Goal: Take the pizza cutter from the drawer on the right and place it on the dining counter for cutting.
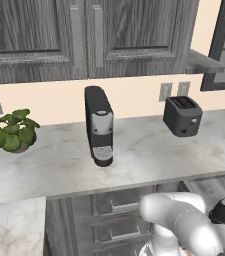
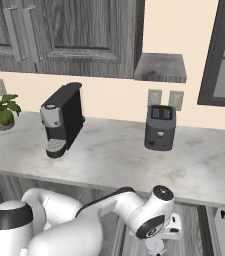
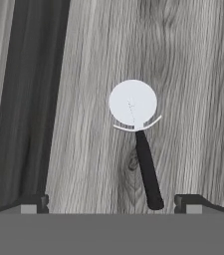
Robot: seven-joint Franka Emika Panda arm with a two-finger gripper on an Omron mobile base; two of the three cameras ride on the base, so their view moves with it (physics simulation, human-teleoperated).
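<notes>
**Hovering open-jawed over the pizza cutter in the drawer**

Hanging above the drawer (image 3: 83,74), I kept my gripper (image 3: 111,204) spread as wide as it goes and holding nothing, because I judged the grasp had not yet begun and I wanted both fingers free to drop either side of the tool.

Off to my left in the hand view ran a dark band, probably the drawer's side wall, though I could not be sure. I stayed away from it so the left fingertip (image 3: 31,203) had room to descend.

Between my fingertips, and ahead of them, lay the pizza cutter (image 3: 136,129), flat on the grey wood-grain floor of the drawer. Its white wheel pointed away from me and its black handle ran back toward me, ending nearer my right fingertip (image 3: 190,203) than my left. That offset told me I should shift slightly rightward before closing, so the handle would sit centred. I judged the handle the better place to grip, being straight and narrow where the wheel is thin and flat.

The dining counter was still to be reached; the cutter had not left the drawer.
</notes>
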